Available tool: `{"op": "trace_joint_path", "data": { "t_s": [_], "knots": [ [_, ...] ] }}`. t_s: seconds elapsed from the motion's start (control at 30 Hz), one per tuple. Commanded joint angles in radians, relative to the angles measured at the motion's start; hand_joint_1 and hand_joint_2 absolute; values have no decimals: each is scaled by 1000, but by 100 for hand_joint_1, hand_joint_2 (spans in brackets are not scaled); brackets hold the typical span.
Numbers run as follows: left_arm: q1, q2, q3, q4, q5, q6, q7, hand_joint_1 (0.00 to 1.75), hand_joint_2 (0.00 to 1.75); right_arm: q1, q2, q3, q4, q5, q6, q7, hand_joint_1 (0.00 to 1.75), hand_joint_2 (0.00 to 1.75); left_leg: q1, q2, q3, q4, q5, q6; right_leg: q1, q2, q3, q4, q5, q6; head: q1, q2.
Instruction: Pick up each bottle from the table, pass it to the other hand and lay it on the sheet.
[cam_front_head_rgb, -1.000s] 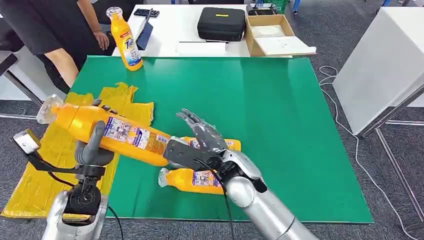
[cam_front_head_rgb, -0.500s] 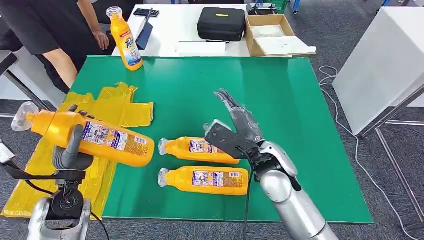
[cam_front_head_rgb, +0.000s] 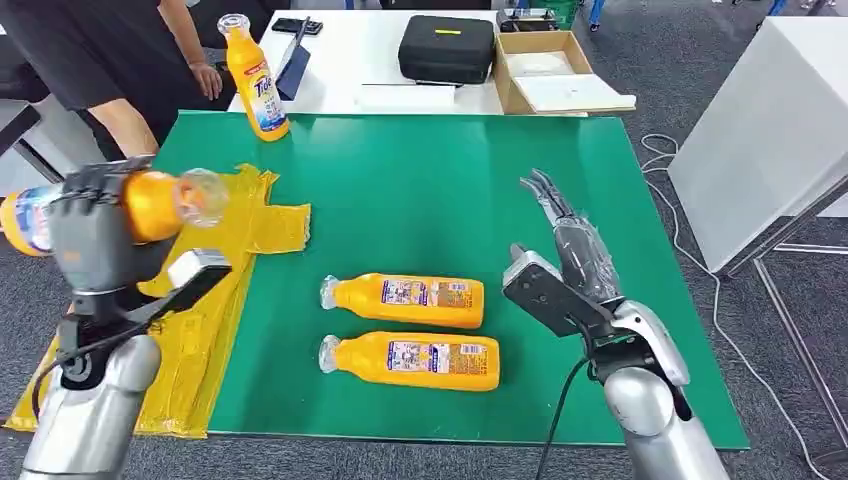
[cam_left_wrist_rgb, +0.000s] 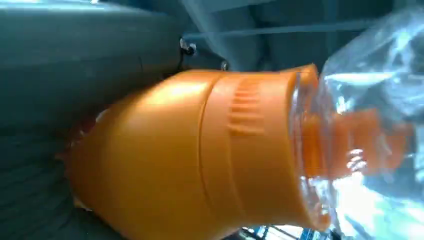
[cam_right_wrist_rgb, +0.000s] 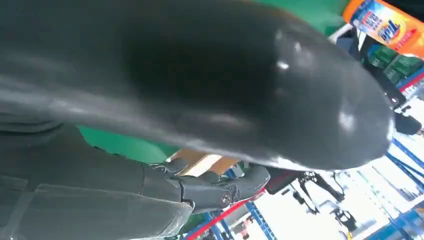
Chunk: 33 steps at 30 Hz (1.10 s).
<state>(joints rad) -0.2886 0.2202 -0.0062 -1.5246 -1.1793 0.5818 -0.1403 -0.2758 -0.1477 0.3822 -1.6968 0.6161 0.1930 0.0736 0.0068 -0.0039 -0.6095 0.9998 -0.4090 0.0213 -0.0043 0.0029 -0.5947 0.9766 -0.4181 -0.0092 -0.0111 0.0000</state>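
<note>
My left hand (cam_front_head_rgb: 88, 230) grips an orange bottle (cam_front_head_rgb: 150, 204) over the yellow sheet (cam_front_head_rgb: 215, 235) at the table's left; its clear cap points toward the table's middle. The left wrist view shows that bottle's shoulder and cap (cam_left_wrist_rgb: 210, 165) up close. Two more orange bottles lie side by side on the green mat, one farther (cam_front_head_rgb: 405, 299) and one nearer (cam_front_head_rgb: 410, 360). A fourth bottle (cam_front_head_rgb: 256, 80) stands upright at the far left corner. My right hand (cam_front_head_rgb: 570, 265) hovers open to the right of the lying bottles, fingers stretched; its thumb (cam_right_wrist_rgb: 225, 75) looms in the right wrist view.
A person (cam_front_head_rgb: 110, 60) stands at the far left beside the upright bottle. Behind the green table (cam_front_head_rgb: 450, 170), a white table carries a black case (cam_front_head_rgb: 447, 46) and a cardboard box (cam_front_head_rgb: 545, 70). A white cabinet (cam_front_head_rgb: 770, 120) stands to the right.
My left hand has swung the bottle round, so the cap now faces the table's middle. My right hand drew back to the right, clear of the lying bottles.
</note>
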Motion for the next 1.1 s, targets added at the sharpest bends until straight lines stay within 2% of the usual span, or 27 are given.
{"op": "trace_joint_path", "data": {
  "t_s": [0.03, 0.07, 0.27, 0.37, 0.77, 0.9, 1.03, 1.07, 1.1],
  "knots": [
    [-180, 102, -296, 465, -225, 72, 129, 175, 175, -20, -61, 23, -1, -19, 19, 2, 0, 0, -1, -1, 6, -2, 1, -2, -1, -2, 6, -1, 0, 0, 0, 0],
    [-178, 101, -298, 479, -235, 65, 135, 175, 175, -18, -68, 27, -3, -19, 21, 2, 0, 0, -1, 2, 3, -1, 1, -1, -1, 1, 2, 0, 2, -2, 0, 0],
    [-227, 89, -343, 666, -362, 45, 178, 175, 175, -50, -90, 92, 19, -15, 38, -1, 0, 0, 0, 3, 3, -1, 1, -2, -1, 3, 2, 0, 1, -2, 0, 0],
    [-225, 86, -349, 727, -362, 95, 187, 175, 175, -39, -96, 110, 10, -11, 34, -4, 0, 0, -1, 4, 3, -1, 1, -1, -1, 4, 1, 0, 2, -2, 0, 0],
    [-237, 84, -354, 744, -372, 72, 186, 175, 175, -44, -98, 112, 12, -12, 34, -5, 0, 0, 0, 4, 2, 1, 0, -2, 0, 3, 1, 1, 1, -2, 0, 0],
    [-283, 81, -462, 943, -392, 78, 283, 175, 175, -65, -109, 177, 16, -9, 39, -18, 0, 0, 0, 4, 2, 0, 0, -2, -1, 4, 1, 1, 1, -2, 0, 0],
    [-293, 49, -443, 1018, -389, 86, 297, 175, 175, -42, -129, 190, -8, -1, 25, -19, 0, 0, -1, 5, 6, -1, 0, -3, -1, 4, 4, 0, 1, -2, 0, 0],
    [-296, 39, -437, 1031, -386, 75, 302, 175, 175, -35, -132, 193, -14, -1, 25, -19, 0, 0, 0, 2, 2, -1, 1, -2, 0, 2, 1, 0, 1, -2, 0, 0],
    [-296, 33, -427, 1043, -383, 72, 304, 16, 175, -34, -135, 196, -14, -1, 26, -19, 0, 0, 0, 2, 3, 0, 0, -2, 0, 2, 2, 0, 1, -2, 0, 0]
  ]
}}
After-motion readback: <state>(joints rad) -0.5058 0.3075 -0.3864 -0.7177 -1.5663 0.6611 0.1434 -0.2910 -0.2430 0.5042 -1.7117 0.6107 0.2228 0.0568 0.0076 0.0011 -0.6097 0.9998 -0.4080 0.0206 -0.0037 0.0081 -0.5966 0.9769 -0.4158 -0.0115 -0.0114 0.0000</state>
